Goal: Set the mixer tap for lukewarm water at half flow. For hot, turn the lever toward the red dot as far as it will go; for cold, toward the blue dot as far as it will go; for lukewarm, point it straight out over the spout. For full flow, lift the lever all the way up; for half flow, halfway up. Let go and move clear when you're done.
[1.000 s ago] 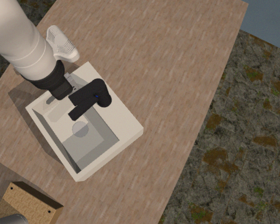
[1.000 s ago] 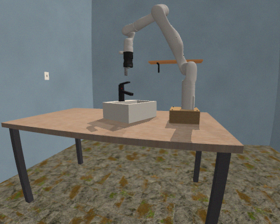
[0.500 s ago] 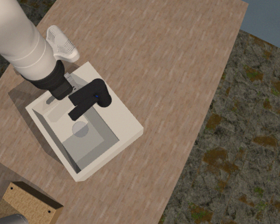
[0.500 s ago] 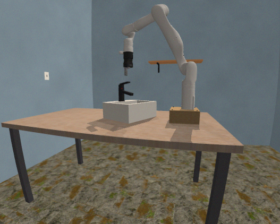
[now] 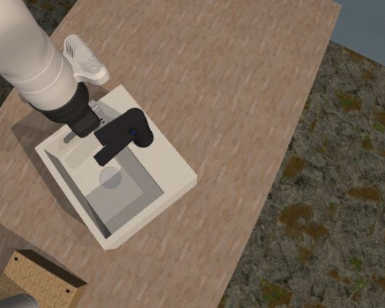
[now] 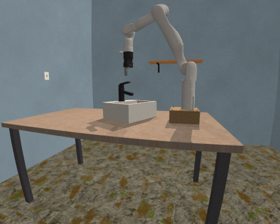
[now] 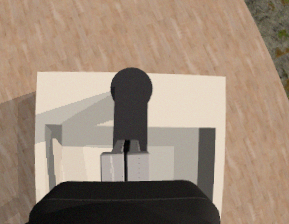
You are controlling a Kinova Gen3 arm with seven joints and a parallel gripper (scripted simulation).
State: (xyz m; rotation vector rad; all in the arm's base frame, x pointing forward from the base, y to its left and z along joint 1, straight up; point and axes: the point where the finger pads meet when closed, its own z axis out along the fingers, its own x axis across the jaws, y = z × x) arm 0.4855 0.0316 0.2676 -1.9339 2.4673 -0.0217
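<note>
The black mixer tap (image 5: 145,135) (image 6: 121,94) stands on the rim of the white sink (image 5: 173,175) (image 6: 115,112) (image 7: 190,100). Its lever (image 5: 115,126) (image 6: 126,83) (image 7: 131,117) points out over the spout (image 5: 112,150) (image 6: 128,93), in line with it in the wrist view, and slopes up a little toward its tip. The blue dot (image 5: 133,132) shows in the top view, the red dot (image 6: 121,88) in the exterior view. My gripper (image 6: 126,75) (image 7: 127,154) is shut and empty, pointing down above the lever's outer end, with a gap between them in the exterior view. The fingers hide that end in the wrist view.
The arm's wooden base block (image 5: 42,275) (image 6: 184,116) stands on the table (image 5: 220,120) (image 6: 70,119), beyond the sink's basin side. An orange shelf (image 6: 174,61) with a black bracket is on the back wall. The table's edge runs past the tap side.
</note>
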